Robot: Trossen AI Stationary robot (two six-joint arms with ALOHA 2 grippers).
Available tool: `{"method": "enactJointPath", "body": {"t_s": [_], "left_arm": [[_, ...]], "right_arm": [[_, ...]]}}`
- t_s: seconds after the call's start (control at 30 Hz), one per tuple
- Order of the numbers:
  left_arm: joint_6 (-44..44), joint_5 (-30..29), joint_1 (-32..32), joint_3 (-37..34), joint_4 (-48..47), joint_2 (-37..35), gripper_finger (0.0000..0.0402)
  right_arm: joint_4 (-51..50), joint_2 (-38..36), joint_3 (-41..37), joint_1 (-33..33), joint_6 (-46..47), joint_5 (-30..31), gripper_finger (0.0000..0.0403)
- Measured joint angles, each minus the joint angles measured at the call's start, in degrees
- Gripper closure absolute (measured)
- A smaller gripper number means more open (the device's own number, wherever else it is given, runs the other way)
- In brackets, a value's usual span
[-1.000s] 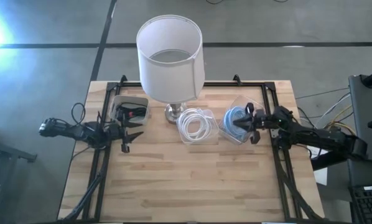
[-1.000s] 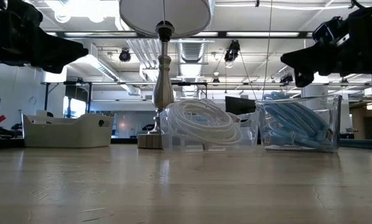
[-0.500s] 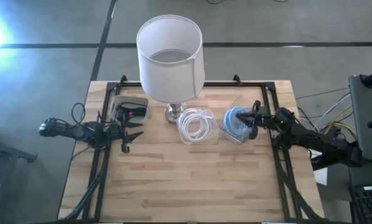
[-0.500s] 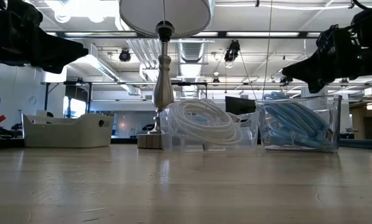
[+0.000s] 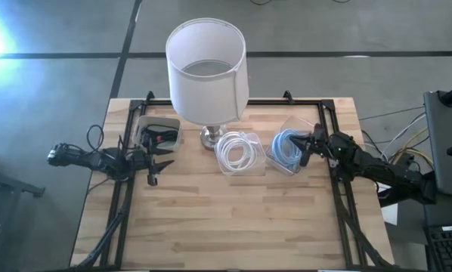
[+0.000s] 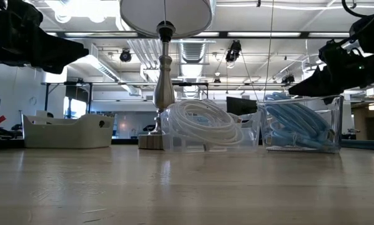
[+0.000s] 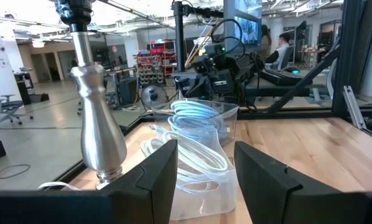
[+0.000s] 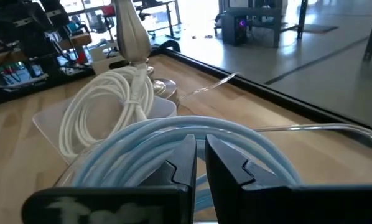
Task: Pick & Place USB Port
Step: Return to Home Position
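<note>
A white tray (image 5: 146, 125) at the table's far left holds a small black item with a red spot (image 5: 159, 136). Which thing is the USB port, I cannot tell. My left gripper (image 5: 163, 164) hangs open just in front of that tray, pointing level toward the table's right; its fingers (image 7: 206, 155) have nothing between them. My right gripper (image 5: 303, 148) is shut and points almost level toward the table's left. It hovers just over a coil of light blue cable (image 8: 142, 149) that lies in a clear box (image 5: 285, 155).
A lamp with a white shade (image 5: 205, 68) stands on its metal base (image 5: 209, 137) at the far middle. Beside it a second clear box holds a white cable coil (image 5: 238, 153). A black frame (image 5: 333, 121) borders the table. The near half of the wooden top (image 5: 226, 219) is bare.
My right gripper has turned, its fingers now dipping slightly down, and has sunk a little over the blue cable's box, its wrist drawing back toward the table's right edge. Its fingers stay shut. The cables and boxes have not moved.
</note>
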Motion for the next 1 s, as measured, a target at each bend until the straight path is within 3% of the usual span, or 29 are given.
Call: {"method": "enactJointPath", "body": {"t_s": [1.0], "left_arm": [[0.02,0.02,0.02,0.0,0.11,0.0,0.0239]], "right_arm": [[0.4,0.77,-0.07,-0.01,-0.82,-0.09,0.0371]]}}
